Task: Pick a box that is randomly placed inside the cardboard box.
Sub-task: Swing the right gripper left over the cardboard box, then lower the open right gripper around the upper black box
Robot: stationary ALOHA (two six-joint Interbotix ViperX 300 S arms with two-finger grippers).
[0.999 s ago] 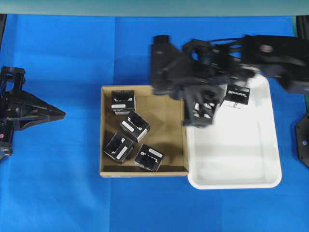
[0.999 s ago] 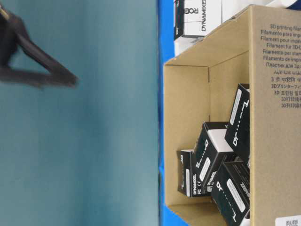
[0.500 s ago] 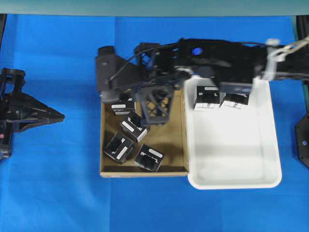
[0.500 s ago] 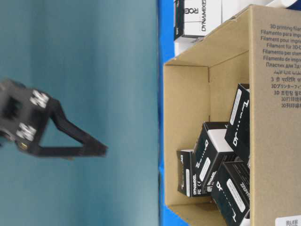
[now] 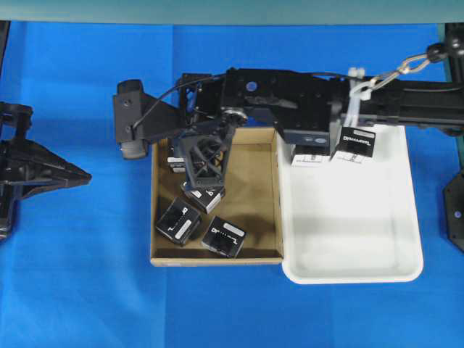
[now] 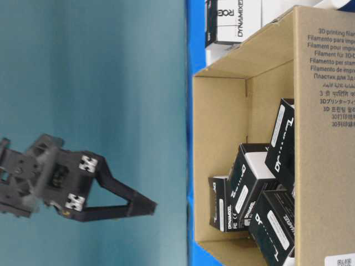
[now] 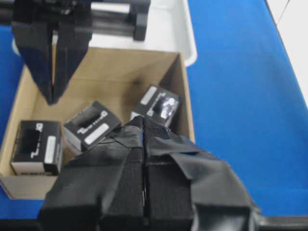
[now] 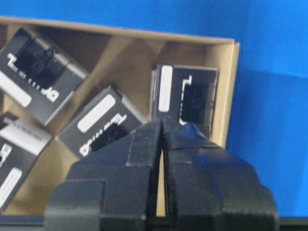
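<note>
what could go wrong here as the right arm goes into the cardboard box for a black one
1. The right gripper arrives with its fingers nearly together over the cardboard box; unless they open, it may push a box rather than straddle it.
2. The boxes lie tilted and close together, so a finger could catch a neighbour.

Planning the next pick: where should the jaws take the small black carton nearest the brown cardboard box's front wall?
I'd come straight down on the small black carton, jaws turned to match its skew, closing on the side facing bare floor and the opposite one. The low-walled brown cardboard box blocks sideways approaches; the neighbouring black carton leaves little gap.
</note>
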